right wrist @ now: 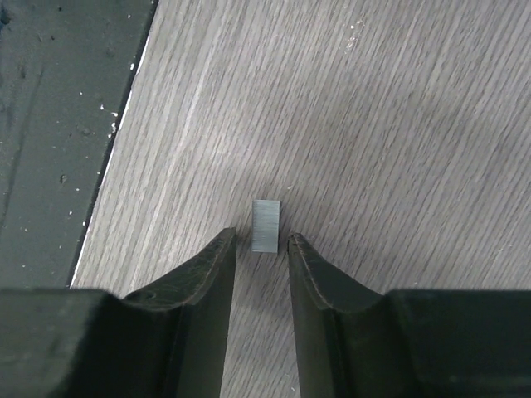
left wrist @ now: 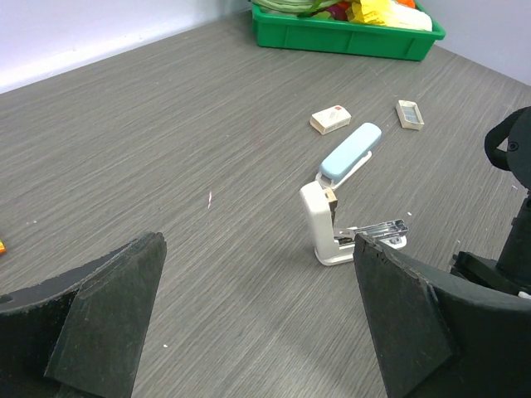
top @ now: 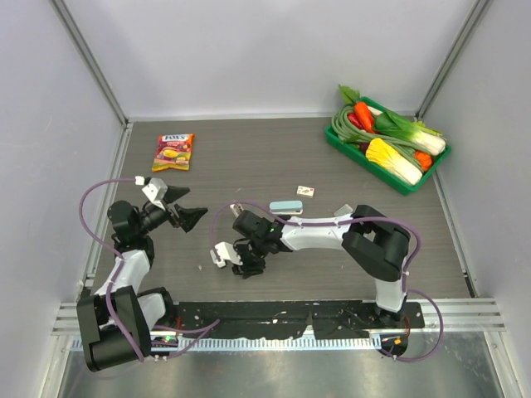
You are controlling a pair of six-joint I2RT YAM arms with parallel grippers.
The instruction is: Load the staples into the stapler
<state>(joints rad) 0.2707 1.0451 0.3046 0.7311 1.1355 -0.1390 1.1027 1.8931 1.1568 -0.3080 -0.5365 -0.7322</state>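
R claw [right wrist: 261, 245]: fingers narrowed but not pressed together, pointing down at the surface [top: 249, 157] near its front edge. A small grey strip [right wrist: 265, 225] lay flat at the fingertips, its near end between them, w/ a thin gap visible on each side; no contact seen.

L claw [top: 192, 207]: spread fully wide, nothing between the fingers, held above the surface at left, aimed toward the R claw.

Staples box [top: 306, 191]: cream, w/ reddish mark on top, flat on the surface. Position rel. to R claw: well apart, farther back and to the right in the top view, beyond the blue stapler [top: 286, 206]. Also well apart from L claw. In the L wrist view a second small box [left wrist: 410, 114], open-topped, lay near it.

White stapler [top: 220, 253]: opened up, metal channel exposed, just behind the R claw in the top view.

Far side: snack packet [top: 172, 152] at back left; green tray [top: 404, 184] w/ vegetables at back right.
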